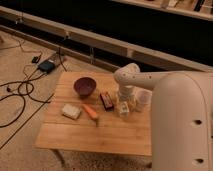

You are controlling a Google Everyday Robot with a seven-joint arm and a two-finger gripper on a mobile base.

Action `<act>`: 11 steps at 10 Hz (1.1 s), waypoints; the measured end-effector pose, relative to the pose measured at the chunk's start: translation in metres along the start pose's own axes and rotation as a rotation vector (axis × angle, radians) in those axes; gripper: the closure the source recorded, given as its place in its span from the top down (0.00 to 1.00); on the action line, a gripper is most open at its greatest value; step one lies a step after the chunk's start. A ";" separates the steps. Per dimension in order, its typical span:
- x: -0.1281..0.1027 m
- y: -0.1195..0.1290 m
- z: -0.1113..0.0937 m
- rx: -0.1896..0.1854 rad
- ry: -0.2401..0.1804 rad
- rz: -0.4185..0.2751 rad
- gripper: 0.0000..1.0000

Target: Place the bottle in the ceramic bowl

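Camera view: tool (123,108) spread wide over the bottle (123,113) near the tabletop's (100,135) right edge; probably light, slick, stiff plastic, best gripped mid-body.

Wooden table (115,137) whose front strip is bare wood, free for passing. Across the middle, a pale block (71,111), an orange stick (90,111) and a dark red bar (106,100) lie close together. The maroon ceramic bowl (84,86) sits behind them, bare wood around it. The hand (124,106), fingers spread, hangs low right of the bar, a whitish cup (143,97) just beside it. The white arm (150,80) covers the table's right end.
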 end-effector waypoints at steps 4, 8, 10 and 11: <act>-0.013 0.002 0.015 0.004 0.007 -0.004 0.45; -0.025 -0.003 0.014 0.023 -0.002 0.000 0.07; -0.044 -0.001 -0.015 0.042 -0.064 -0.020 0.00; -0.052 0.002 -0.027 0.053 -0.092 -0.034 0.00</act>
